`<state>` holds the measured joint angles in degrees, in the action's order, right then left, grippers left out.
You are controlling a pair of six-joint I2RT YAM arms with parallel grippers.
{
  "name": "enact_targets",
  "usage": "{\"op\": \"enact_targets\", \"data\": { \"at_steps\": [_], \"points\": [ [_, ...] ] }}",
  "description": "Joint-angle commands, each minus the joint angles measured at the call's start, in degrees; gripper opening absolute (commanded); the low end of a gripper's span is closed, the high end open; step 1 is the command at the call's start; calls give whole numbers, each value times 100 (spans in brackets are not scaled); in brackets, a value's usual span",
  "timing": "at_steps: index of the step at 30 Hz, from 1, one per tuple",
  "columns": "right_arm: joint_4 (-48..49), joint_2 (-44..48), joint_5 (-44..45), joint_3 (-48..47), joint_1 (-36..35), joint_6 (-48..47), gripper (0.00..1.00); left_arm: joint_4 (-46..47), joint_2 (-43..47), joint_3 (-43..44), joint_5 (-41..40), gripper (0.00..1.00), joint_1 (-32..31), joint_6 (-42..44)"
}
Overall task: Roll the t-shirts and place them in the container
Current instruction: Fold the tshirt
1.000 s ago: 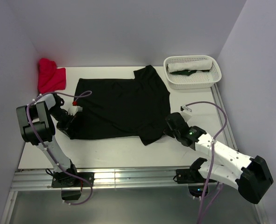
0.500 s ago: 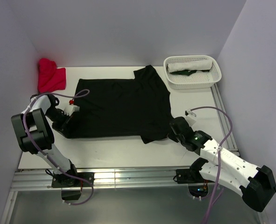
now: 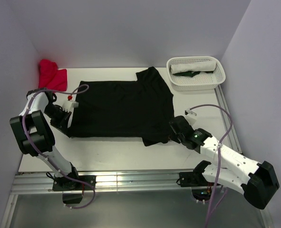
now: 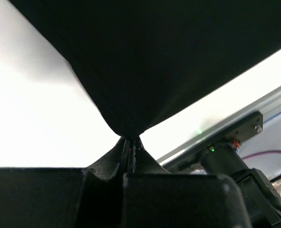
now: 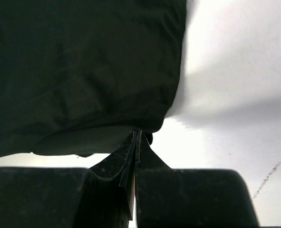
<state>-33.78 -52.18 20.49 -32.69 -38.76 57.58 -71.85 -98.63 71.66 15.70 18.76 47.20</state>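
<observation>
2 sets of jaws pinch black t-shirt (image 3: 121, 107) at opposite edges.

The right gripper (image 5: 137, 137) has its jaws pressed together, pinching the hem of the black t-shirt (image 5: 83, 61) at a corner. The fabric fills the upper left of the view, lying mostly flat with slight wrinkles near the pinch. The white table (image 5: 235, 71) shows to the right and below the hem, with a faint scuff line (image 5: 271, 175) at lower right.
</observation>
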Motion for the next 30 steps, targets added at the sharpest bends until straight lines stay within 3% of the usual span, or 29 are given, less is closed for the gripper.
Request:
{"op": "enact_targets", "data": {
  "at_steps": [1,12,30],
  "points": [
    [248,-440,253,-545,35,-387,0,-74,-340,673,318,0,-13,-70],
    [969,-2295,-106,-1758,764,-1363,0,58,-1422,2035,556,0,-417,-729],
    [1312,-3781,-432,-2734,1494,-1768,0,181,-2617,3407,302,0,-778,-1354]
  ]
}}
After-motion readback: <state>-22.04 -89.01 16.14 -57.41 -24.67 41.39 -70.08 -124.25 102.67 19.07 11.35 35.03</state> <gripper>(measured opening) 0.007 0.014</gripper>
